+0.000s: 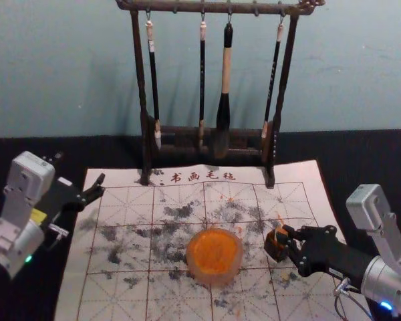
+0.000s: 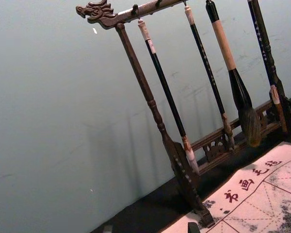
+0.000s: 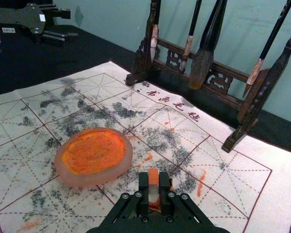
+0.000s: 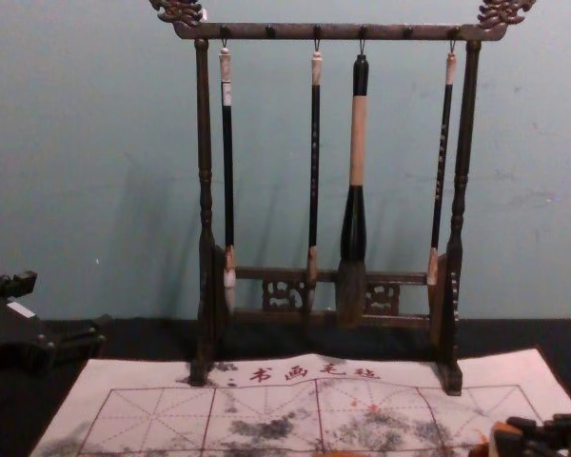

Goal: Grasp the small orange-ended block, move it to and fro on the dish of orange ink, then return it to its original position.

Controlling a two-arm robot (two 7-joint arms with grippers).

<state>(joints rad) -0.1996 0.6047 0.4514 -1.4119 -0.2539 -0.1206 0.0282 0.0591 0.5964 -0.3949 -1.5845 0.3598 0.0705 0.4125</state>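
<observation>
Looks like you're at the grip stage, maybe pre-dip, though it could be the put-back. Your right tool (image 1: 285, 237) is clamped on the small orange-ended block (image 3: 153, 182) at the dark holder (image 1: 273, 252), just right of the ink dish (image 1: 214, 277). If it's pre-dip, lift clear of that holder, then swing over the orange. Left tool (image 3: 69, 24)'s parked off left, fingers apart. Brush rack (image 4: 464, 152) sits behind, so don't overreach.
</observation>
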